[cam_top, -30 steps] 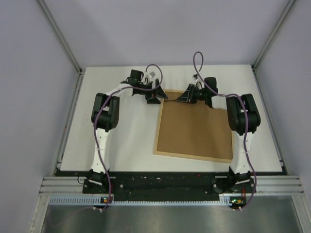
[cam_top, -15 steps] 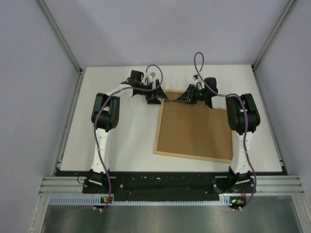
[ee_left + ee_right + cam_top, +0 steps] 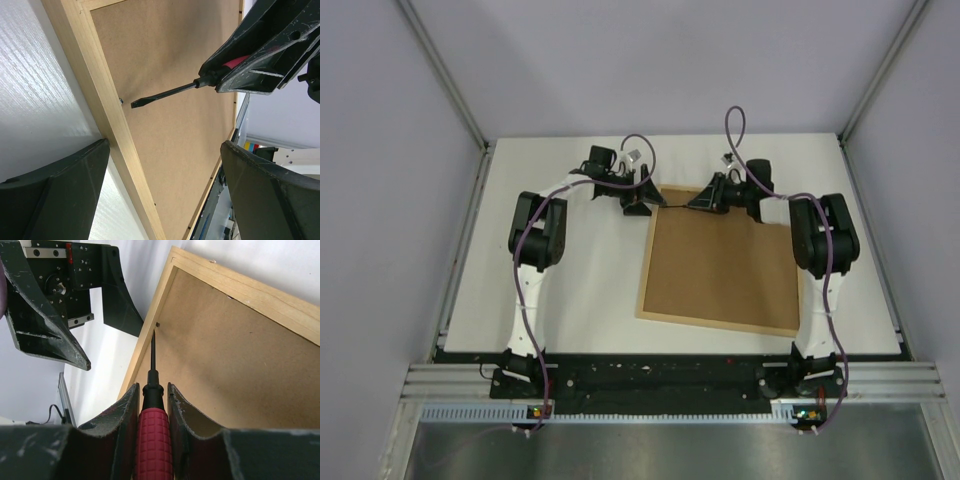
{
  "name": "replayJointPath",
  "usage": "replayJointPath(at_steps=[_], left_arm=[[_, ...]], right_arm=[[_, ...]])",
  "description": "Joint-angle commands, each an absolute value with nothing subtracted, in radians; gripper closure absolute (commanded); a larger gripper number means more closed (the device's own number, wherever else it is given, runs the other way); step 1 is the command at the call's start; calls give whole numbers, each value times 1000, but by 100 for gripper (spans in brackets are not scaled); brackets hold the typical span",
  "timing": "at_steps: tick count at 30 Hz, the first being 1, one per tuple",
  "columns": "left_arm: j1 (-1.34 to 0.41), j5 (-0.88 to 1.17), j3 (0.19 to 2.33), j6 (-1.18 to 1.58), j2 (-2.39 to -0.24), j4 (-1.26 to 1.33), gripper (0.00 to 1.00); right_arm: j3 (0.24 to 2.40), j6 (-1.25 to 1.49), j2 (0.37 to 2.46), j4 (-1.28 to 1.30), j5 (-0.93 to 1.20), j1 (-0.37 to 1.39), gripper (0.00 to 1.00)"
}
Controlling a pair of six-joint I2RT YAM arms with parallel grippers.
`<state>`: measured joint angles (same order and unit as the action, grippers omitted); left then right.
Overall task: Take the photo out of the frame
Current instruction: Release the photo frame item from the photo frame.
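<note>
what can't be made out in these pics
photo: hidden in every view; the frame lies face down and the backing board covers it.
metal tab at the frame's inner edge: too small in the wrist views to tell whether the screwdriver tip touches it.
screwdriver handle end: cut off by the bottom edge of the right wrist view, inside the right end effector.
frame's right rim: top view, partly behind the right arm.

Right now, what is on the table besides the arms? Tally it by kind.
Picture frame, lying back up: 1
Brown backing board, seated in the frame: 1
Red-handled screwdriver, clamped in the right gripper: 1
Total: 3
</note>
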<state>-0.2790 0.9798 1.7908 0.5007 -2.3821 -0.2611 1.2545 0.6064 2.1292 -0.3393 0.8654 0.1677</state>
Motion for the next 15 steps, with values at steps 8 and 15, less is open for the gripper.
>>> replayJointPath(at_steps=[8, 15], left_arm=[[-295, 1014, 1778, 517, -2349, -230, 2], [-299, 1022, 1775, 532, -2352, -215, 2]], right_arm=[[1269, 534, 2112, -327, 850, 156, 100], [1292, 555, 2149, -354, 854, 178, 100]])
